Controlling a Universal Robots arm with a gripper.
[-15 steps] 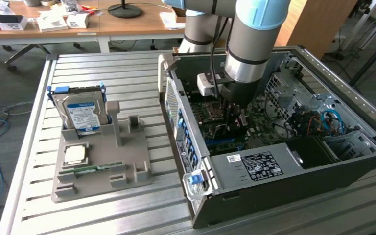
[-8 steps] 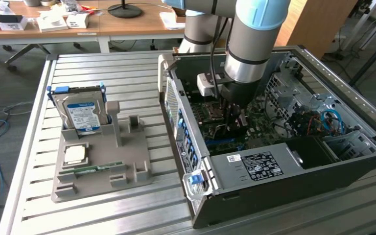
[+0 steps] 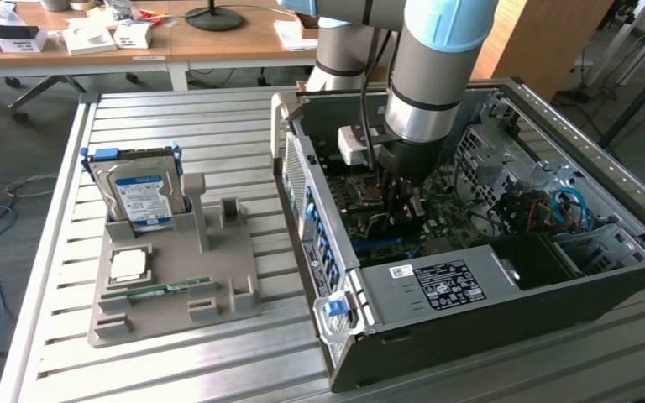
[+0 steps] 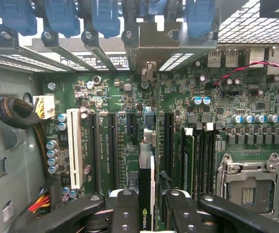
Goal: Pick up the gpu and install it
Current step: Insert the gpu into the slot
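Where the exterior view has its middle right, the open computer case [image 3: 591, 277] lies on a slatted metal table [image 3: 188, 117], and the robot arm [image 3: 435, 75] comes down from the top centre into it. The gripper [image 3: 401, 197] is down inside the case, close over the green motherboard [image 3: 457, 210] near the frame's centre. At the centre left sits a grey holder [image 3: 228, 281]. A silver hard drive [image 3: 138, 189] with a blue label stands upright in its far end, and a narrow green memory stick [image 3: 171, 290] lies flat in its near end. The case's power supply [image 3: 440, 285] shows at the lower centre, and blue cables [image 3: 569, 206] curl at the right.

In the wrist view, the gripper [image 4: 151, 201] has its black fingers [image 4: 127, 208] partly closed against both sides of the gpu [image 4: 145, 184]. The card is seen edge-on between them, a thin dark board with a maker's logo on it. It is held over the motherboard [image 4: 129, 107], between the long black expansion slots [image 4: 112, 145] and the memory slots [image 4: 202, 155]. Whether its edge has reached a slot I cannot tell. A white slot [image 4: 73, 145] lies beyond the black ones, and the processor socket [image 4: 248, 184] lies past the memory slots. Blue clips [image 4: 61, 17] line the rear bracket openings.
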